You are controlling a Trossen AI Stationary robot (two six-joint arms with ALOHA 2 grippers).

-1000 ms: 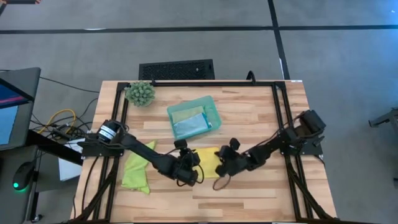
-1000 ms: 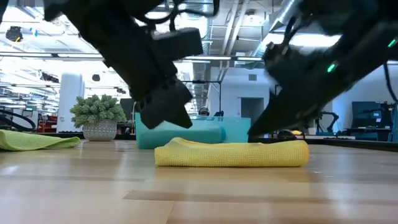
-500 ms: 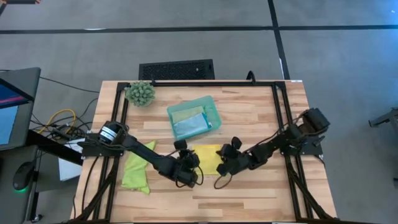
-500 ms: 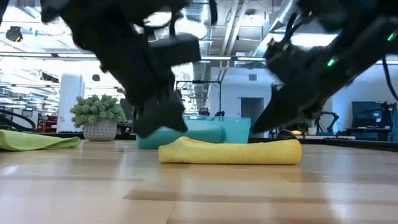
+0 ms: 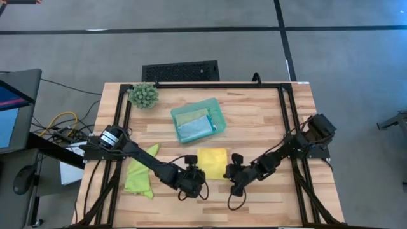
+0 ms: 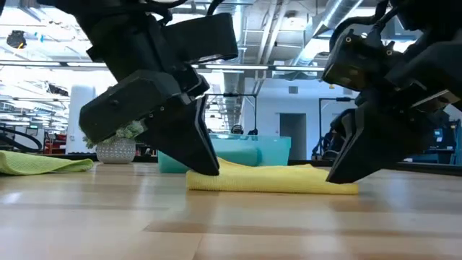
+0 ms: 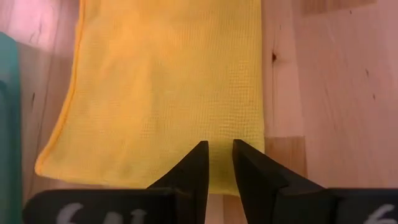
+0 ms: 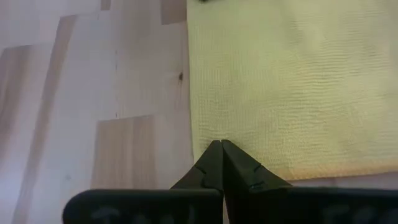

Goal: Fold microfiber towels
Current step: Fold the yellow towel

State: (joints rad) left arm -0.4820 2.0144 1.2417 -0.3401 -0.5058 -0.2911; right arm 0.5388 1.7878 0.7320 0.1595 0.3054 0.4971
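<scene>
Grippers have pulled back toward the near edge of the table over the last second: before, both sat over the yellow towel, hiding much of it from above, and now the towel lies fully uncovered as a neat folded square in the middle of the table, just in front of the teal tray. The left gripper sits low at the towel's near left corner, its fingers a narrow slit apart with nothing between them; in its wrist view the tips hang just over the towel's near hem. The right gripper sits at the near right corner with its fingers pressed together, empty, and from table height both dark tips stand at the two ends of the flat yellow stack. That reads as a fold just finished and let go, but my judgement is that this towel is not done yet and still needs folding smaller. The tray already holds a pale green towel and a light blue towel, both folded. The lime towel lies rumpled under the left arm near the table's left side, well apart from the rest, and looks to be another one left to fold.
</scene>
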